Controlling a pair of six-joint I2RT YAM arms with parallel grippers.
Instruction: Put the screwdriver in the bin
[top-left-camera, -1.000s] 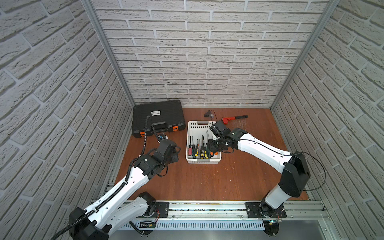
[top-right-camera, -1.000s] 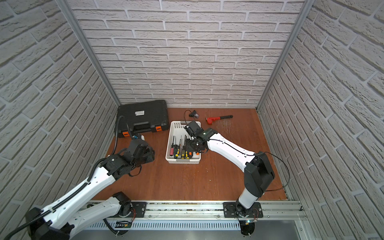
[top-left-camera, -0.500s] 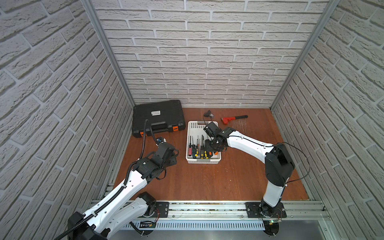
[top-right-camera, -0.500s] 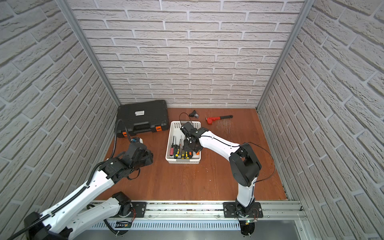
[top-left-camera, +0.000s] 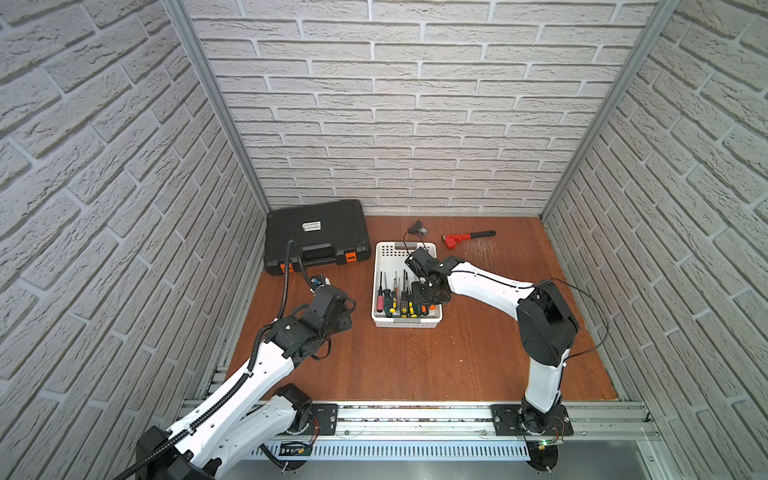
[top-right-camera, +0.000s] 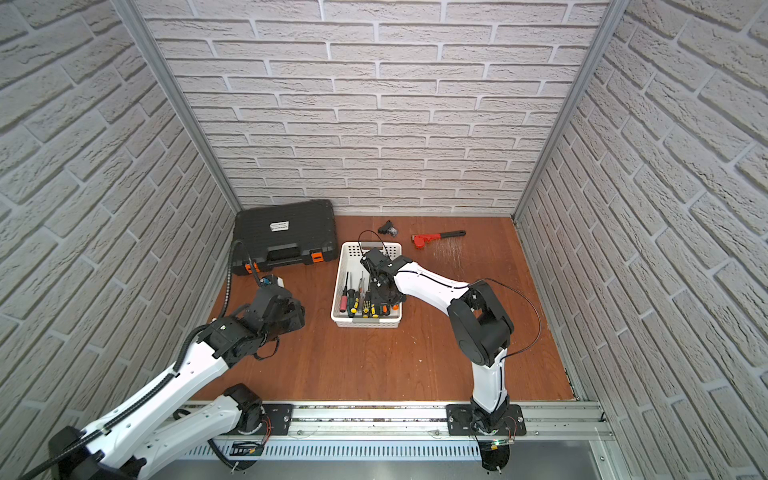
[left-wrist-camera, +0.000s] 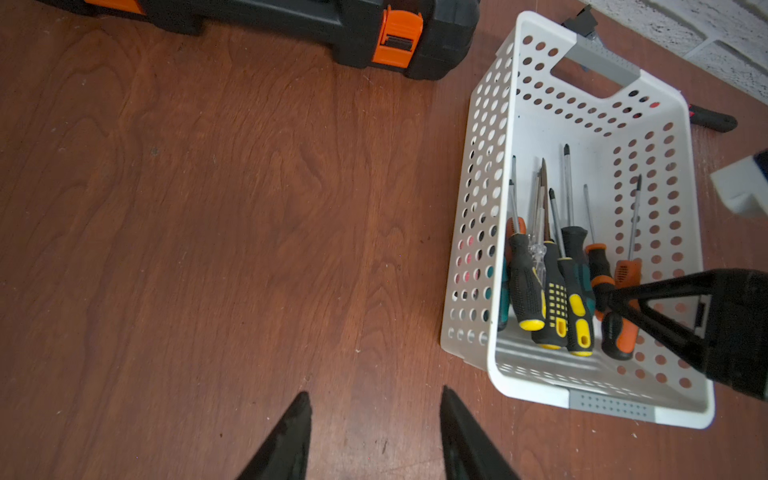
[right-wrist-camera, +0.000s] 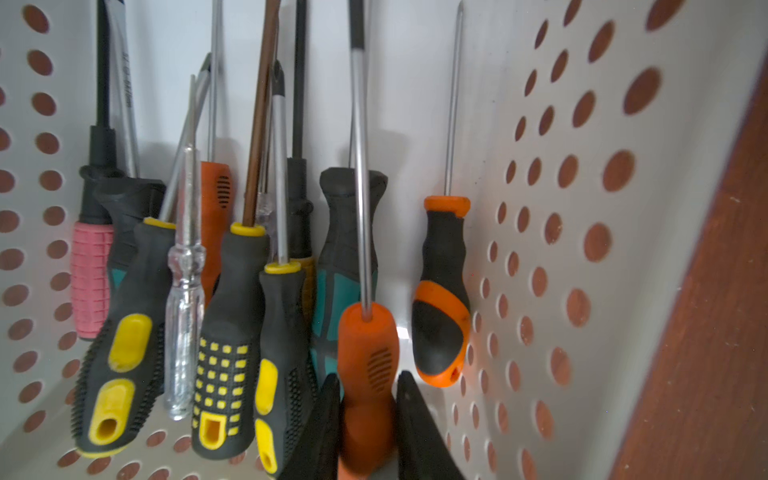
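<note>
Over the last second the right arm has folded in at the elbow and carried the right gripper (right-wrist-camera: 368, 376) from above the long wall of the bin (top-left-camera: 390, 261) on the robot's right side down into the bin, toward its near short end. Its two fingers are clamped on the handle of the screwdriver (right-wrist-camera: 365, 345), an orange one with a long steel shank. The tool is therefore inside the bin's walls but not yet let go. In the right wrist view the shank points toward the bin's far end, roughly in line with the other screwdrivers (right-wrist-camera: 232, 332) already lying on the bin's floor. It sits just beside a black-and-orange one (right-wrist-camera: 442, 291) that lies close to the bin's wall. Whether the held handle already rests on the floor of the bin cannot be told. The left gripper (left-wrist-camera: 376, 392) has barely shifted: it hangs to the left of the bin, well apart from it, with its fingers spread and only bare table (left-wrist-camera: 208, 208) between them. For the task, this suggests the carrying is done and only the release remains. The jaws need to part, and the gripper should then lift straight out of the bin without dragging the neighbouring handles along.
</note>
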